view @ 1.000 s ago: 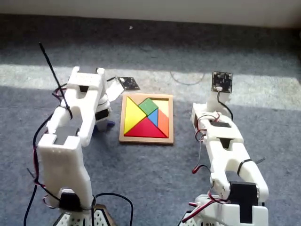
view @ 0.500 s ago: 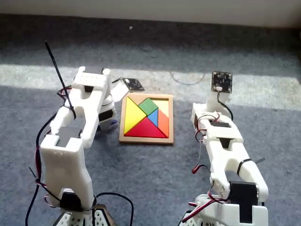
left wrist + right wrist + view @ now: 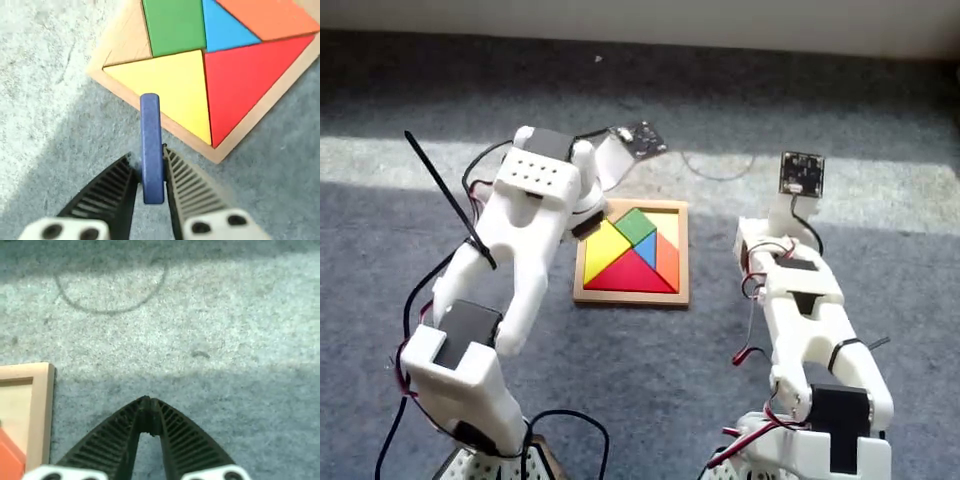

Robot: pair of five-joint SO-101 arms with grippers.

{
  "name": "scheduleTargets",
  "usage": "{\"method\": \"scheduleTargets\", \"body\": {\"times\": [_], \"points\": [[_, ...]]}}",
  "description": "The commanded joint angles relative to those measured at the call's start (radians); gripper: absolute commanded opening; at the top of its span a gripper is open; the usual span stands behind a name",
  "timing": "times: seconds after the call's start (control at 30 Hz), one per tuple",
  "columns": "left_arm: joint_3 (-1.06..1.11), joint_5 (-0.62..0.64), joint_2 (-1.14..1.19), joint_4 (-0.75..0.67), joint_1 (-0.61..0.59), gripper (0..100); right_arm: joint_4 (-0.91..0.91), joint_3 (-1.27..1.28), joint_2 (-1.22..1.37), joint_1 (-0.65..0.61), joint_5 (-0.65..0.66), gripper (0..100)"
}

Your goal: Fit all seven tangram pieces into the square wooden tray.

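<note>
Since a second ago, we see the left arm (image 3: 520,250) has swung up from the carpet (image 3: 650,390) beside the tray and now arches over its left edge. The left gripper (image 3: 147,155) is clamped on a dark blue piece (image 3: 150,120), held on edge above the rim of the square wooden tray (image 3: 120,88), by the yellow triangle (image 3: 170,85). We judge this the carry step. Next, the piece needs laying flat and turning to suit the bare triangular gap (image 3: 131,45) beside the green square (image 3: 175,25). The right gripper (image 3: 146,405) rests closed over carpet, off the tray's corner.
</note>
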Motion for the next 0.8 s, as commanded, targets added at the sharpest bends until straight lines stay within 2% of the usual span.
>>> {"method": "scheduleTargets", "body": {"times": [0.0, 0.13, 0.47, 0.6, 0.77], "points": [[-0.015, 0.163, -0.054, -0.114, 0.081, 1, -0.022, -0.059, -0.002, 0.038, -0.002, 1.0], [0.005, 0.267, -0.053, -0.203, 0.137, 1, -0.022, -0.061, -0.002, 0.065, -0.081, 1.0], [0.289, 0.387, -0.053, -0.555, 0.262, 1, -0.022, -0.062, -0.002, 0.070, -0.080, 1.0], [0.320, 0.400, -0.054, -0.614, 0.288, 1, -0.044, -0.061, -0.002, 0.070, -0.078, 1.0], [0.320, 0.399, -0.054, -0.620, 0.282, 1, -0.047, -0.061, -0.002, 0.065, -0.078, 1.0]]}}
